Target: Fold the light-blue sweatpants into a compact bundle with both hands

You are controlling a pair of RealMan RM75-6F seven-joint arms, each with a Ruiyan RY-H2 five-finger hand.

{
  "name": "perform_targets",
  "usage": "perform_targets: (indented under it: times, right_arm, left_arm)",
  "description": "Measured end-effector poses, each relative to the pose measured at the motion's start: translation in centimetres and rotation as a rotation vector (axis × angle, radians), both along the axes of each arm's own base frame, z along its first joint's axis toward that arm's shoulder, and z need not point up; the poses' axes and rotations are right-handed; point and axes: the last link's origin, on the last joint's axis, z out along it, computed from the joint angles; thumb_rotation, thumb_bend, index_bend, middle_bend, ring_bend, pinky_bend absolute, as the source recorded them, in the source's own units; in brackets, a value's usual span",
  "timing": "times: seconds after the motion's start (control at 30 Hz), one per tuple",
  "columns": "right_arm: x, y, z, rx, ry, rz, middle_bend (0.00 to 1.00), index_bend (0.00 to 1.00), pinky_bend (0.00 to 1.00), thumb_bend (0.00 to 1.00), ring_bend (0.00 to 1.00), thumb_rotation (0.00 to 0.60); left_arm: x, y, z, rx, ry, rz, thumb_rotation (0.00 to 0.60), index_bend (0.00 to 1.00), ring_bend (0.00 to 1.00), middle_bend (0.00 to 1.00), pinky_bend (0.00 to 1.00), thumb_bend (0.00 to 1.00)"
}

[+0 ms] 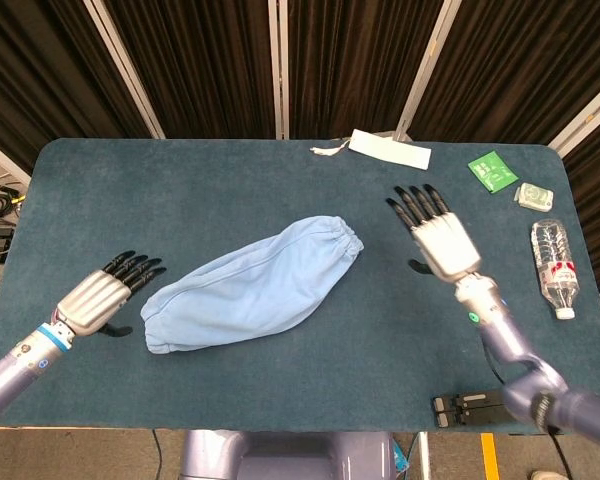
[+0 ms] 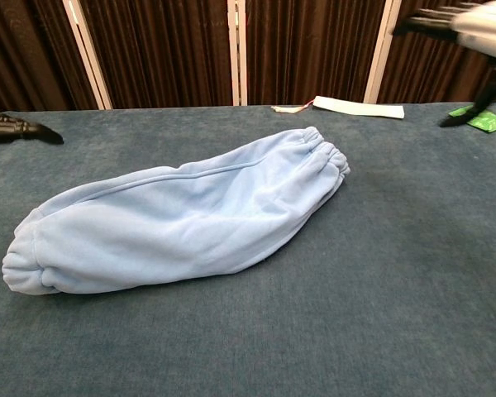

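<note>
Water bottle (image 1: 553, 268) lying flat, green packet (image 1: 492, 170) (maybe a sachet) nearby.

- Light-blue sweatpants (image 1: 252, 285), plain
- Dark teal surface (image 1: 230, 190)
- Silver left robot hand (image 1: 105, 296) with black fingers (image 1: 135, 266)
- Silver right robot hand (image 1: 437, 238), fingers black too
- Green packet (image 1: 493, 170)
- White strip (image 1: 390, 150)
- Clear bottle (image 1: 554, 265), red-and-white label
- Dark brown curtains (image 1: 210, 60)

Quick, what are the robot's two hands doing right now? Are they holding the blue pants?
Left hand: open, fingers spread, holding nothing, beside the sweatpants.
Right hand: open, fingers spread, holding nothing, away from the sweatpants.
</note>
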Motion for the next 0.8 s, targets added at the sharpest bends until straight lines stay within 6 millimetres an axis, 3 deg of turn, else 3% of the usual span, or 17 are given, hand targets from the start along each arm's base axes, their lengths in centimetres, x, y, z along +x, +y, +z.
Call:
perform_targets:
  times: [0.4,0.8]
  right_arm:
    - [-6.9,6.9,3.3,-0.067,-0.037,-0.164,0.00,0.00,0.00,0.00,0.00,0.600]
    - [-9.8,14.0,3.8,-0.090,-0.136,-0.272,0.00,0.00,0.00,0.00,0.00,0.600]
  left_arm:
    - [-2.9,0.0,-1.1,-0.030,0.131,-0.253,0.572,0.00,0.00,0.00,0.00,0.02]
    - [-3.8,-0.1,-4.6,-0.066,0.146,-0.322,0.600,0.00,0.00,0.00,0.00,0.02]
